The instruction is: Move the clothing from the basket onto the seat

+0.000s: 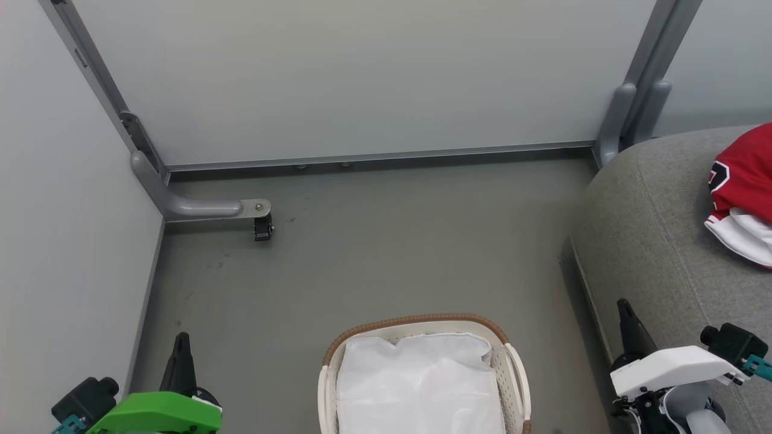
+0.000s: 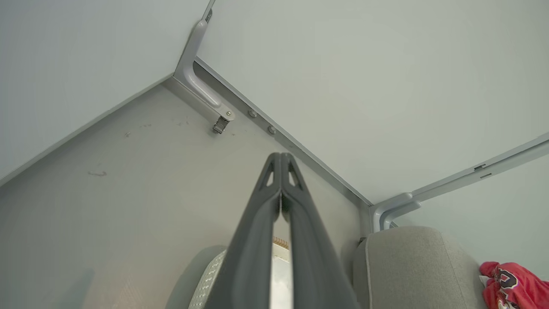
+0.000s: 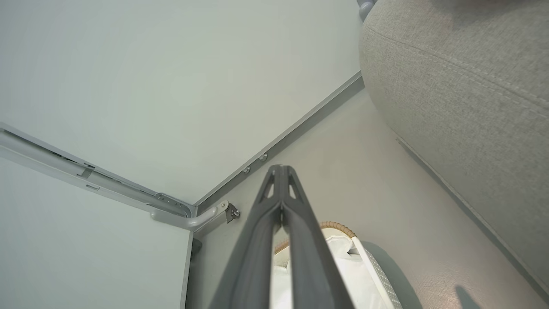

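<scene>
- Clothing (image 1: 745, 181): lies crumpled on the seat (image 1: 651, 229) at the right edge of the head view. Red with white trim and part of a black mark, cut off by the frame edge.
- Also lies in the lower right corner of the left wrist view, on top of the seat.
- Basket (image 1: 416, 320): stands on the floor (image 1: 374, 253) at bottom centre of the head view, left of the seat and not touching it. Cut off by the bottom edge.
- Sheet (image 1: 419, 386): glossy white, rumpled, covers most of the basket's inside that is visible.
- Left jaws: pressed together on nothing. Fingers (image 2: 257, 223) meet at the tips in the middle of the left wrist view, with a thin slit lower down.
- Green housing (image 1: 157, 413): sits at the lower left of the head view with one dark finger rising from it, over bare floor, well apart from the basket.
- Right jaws: likewise closed and holding nothing. Fingers (image 3: 300, 240) touch at the tips in the right wrist view, above the basket's rim.
- White housing (image 1: 669, 364): sits at the lower right of the head view, over the seat's left edge.
- Wall panels (image 1: 362, 78): pale grey, fill the upper frame. Bracket (image 1: 205, 208) with a small castor (image 1: 263, 228) at middle left.
</scene>
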{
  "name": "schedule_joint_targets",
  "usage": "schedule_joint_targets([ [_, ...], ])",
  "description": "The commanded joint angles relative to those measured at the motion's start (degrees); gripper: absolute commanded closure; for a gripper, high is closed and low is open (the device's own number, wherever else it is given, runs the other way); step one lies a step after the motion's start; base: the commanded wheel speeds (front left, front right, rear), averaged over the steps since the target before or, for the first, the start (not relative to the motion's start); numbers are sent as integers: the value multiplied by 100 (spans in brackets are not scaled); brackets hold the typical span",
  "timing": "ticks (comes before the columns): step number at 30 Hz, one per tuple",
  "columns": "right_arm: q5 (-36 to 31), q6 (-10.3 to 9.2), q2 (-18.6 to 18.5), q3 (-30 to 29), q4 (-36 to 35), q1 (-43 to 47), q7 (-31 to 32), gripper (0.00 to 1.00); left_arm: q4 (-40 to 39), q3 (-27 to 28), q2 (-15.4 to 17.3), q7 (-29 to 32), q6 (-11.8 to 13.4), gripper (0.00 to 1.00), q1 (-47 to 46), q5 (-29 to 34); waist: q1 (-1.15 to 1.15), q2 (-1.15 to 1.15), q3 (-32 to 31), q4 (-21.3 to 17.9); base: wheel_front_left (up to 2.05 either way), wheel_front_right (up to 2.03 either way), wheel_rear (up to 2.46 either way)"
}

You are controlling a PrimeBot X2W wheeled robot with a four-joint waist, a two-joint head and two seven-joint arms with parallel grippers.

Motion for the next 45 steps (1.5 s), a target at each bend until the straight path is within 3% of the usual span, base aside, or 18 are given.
schedule_joint_targets([
  [1,206,0,-44,-23,-115,-34,52,100,-102,47,33,42,-8,100,-179,-192,0,4,-1,1,0,0,0],
  [45,2919,-2,-67,-166,-616,12,766,100,-464,291,52,750,-17,100,-381,-2833,0,8,-35,13,0,0,0],
])
